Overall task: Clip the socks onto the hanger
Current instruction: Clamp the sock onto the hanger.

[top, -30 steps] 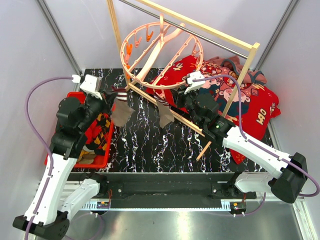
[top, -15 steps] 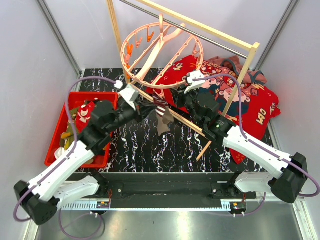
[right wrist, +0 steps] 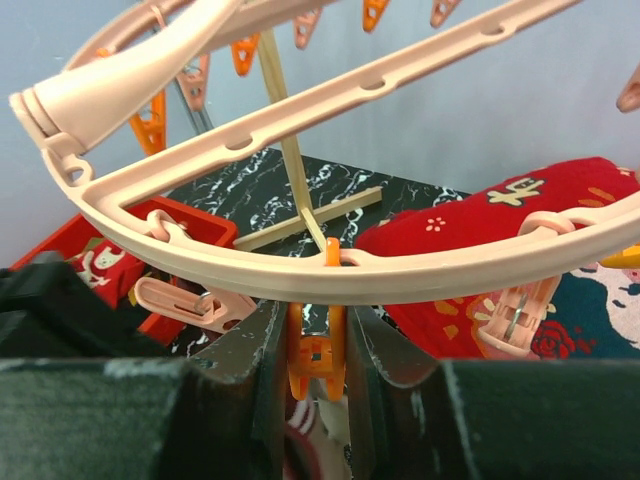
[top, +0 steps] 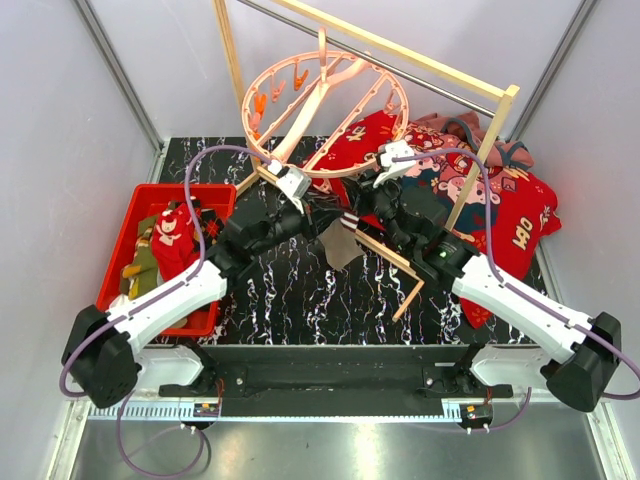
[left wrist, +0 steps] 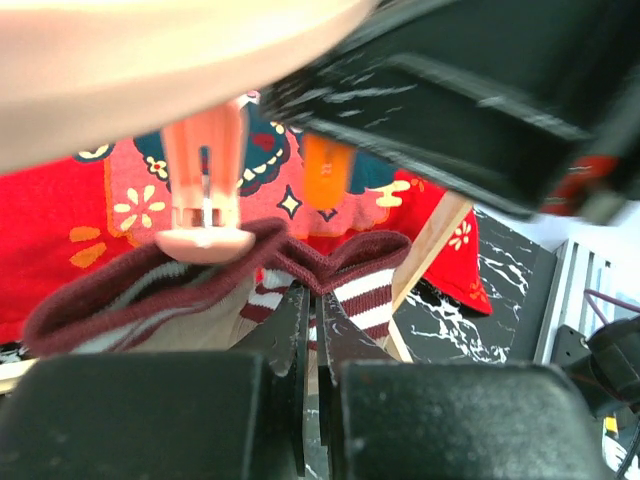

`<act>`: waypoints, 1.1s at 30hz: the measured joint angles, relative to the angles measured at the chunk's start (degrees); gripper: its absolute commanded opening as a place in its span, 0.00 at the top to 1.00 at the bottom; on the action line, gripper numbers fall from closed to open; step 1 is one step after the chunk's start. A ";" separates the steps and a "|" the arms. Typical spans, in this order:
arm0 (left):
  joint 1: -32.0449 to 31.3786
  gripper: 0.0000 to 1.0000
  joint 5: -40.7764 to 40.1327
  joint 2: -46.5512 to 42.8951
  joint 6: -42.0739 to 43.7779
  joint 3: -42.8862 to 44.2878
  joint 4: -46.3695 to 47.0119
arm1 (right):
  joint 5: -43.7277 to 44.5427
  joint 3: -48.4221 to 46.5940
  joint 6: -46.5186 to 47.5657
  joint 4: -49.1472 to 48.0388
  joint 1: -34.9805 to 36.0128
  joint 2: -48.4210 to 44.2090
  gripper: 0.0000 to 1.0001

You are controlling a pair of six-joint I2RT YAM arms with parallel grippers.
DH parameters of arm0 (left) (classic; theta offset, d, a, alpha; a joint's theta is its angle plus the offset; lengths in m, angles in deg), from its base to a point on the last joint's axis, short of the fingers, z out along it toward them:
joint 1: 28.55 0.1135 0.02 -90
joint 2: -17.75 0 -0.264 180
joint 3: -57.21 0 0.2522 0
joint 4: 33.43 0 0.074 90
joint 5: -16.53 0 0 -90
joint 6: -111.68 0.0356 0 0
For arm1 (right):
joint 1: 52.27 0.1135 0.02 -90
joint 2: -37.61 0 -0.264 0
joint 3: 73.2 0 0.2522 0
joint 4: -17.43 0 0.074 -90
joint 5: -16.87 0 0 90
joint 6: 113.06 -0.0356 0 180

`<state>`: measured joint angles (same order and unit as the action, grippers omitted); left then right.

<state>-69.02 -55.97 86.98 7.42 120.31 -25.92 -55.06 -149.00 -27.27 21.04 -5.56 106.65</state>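
From above, the left gripper (top: pixel 318 212) reaches across the table to the low near rim of the hanger (top: pixel 318 102), and a grey-taupe sock (top: pixel 345 247) dangles from it, toe down. The right gripper (top: pixel 362 203) comes in from the other side, just beside it under the same stretch of rim. More socks lie in the red bin (top: pixel 150 190), well apart. The two tools overlap here, so their tips are hard to separate. In the left wrist view the fingers are pressed together on the sock's maroon striped cuff, which runs side to side. An orange clip (left wrist: pixel 325 170) hangs just above the pinched spot, and a pink clip (left wrist: pixel 207 190) to its left meets the cuff edge. So the cuff probably has to go up. The dark blurred bulk at top right is likely the other gripper. In the right wrist view the fingers squeeze the orange clip's handles from both sides, under the rim. Its mouth is hidden behind them. A bit of striped fabric shows below, but whether it sits inside the clip cannot be told.
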 measured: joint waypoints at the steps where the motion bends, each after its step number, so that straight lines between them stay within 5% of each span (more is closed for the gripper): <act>1: 0.00 1.00 -0.15 0.76 -0.24 0.00 0.96 | -0.46 0.00 -0.02 0.11 0.00 -0.50 0.92; 33: 0.44 1.00 -1.46 -1.36 -0.37 0.02 3.28 | -7.28 0.00 3.08 1.53 -0.13 -1.36 0.93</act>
<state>-68.58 -57.44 85.62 7.05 120.33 -22.64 -62.34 -149.00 -24.19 22.57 -5.69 105.29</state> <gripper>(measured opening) 0.012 0.280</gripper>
